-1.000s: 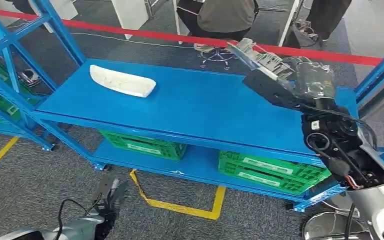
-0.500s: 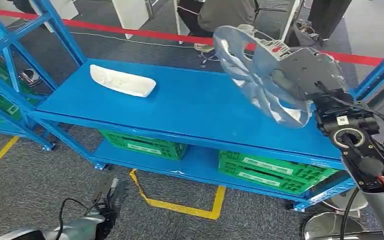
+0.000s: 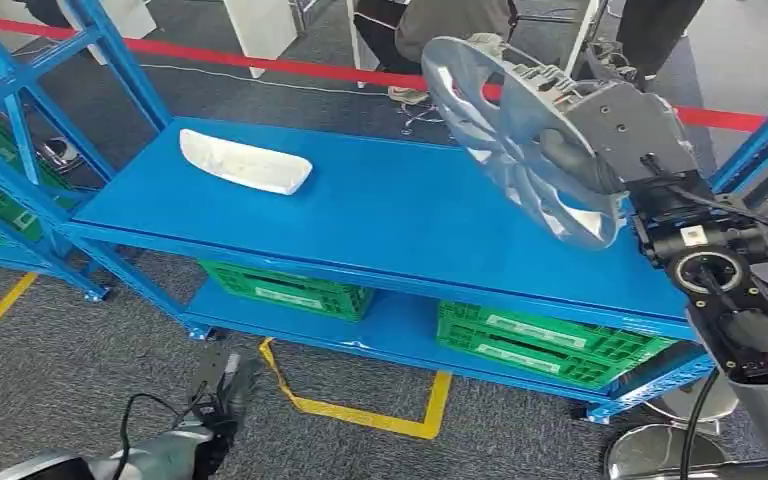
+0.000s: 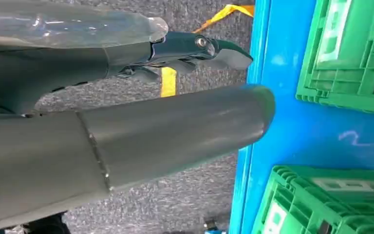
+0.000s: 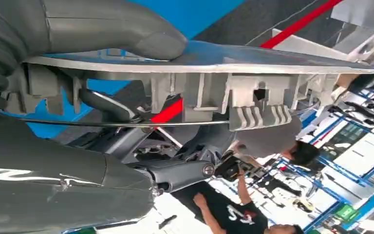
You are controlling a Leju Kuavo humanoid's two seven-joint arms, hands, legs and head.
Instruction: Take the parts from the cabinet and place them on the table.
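Note:
My right hand (image 3: 615,130) grips a round silver wheel cover (image 3: 505,125) by its rim and holds it tilted above the right end of the blue shelf (image 3: 380,215). Close up, the wheel cover (image 5: 214,78) sits between the thumb and the darker fingers (image 5: 180,173). A white curved part (image 3: 245,162) lies on the shelf's far left. My left hand (image 3: 215,400) hangs low over the carpet in front of the rack. In the left wrist view the left hand (image 4: 141,102) holds nothing, its fingers close together and slightly curled.
Green crates (image 3: 285,290) (image 3: 545,345) stand on the lower shelf. Blue uprights (image 3: 20,130) (image 3: 760,140) frame both ends. Yellow floor tape (image 3: 360,410) marks the carpet. A red barrier tape (image 3: 290,68) runs behind, with people (image 3: 455,30) beyond it.
My right hand has turned and lifted the wheel cover, from edge-on low over the shelf to face-on and higher. The left hand has barely moved.

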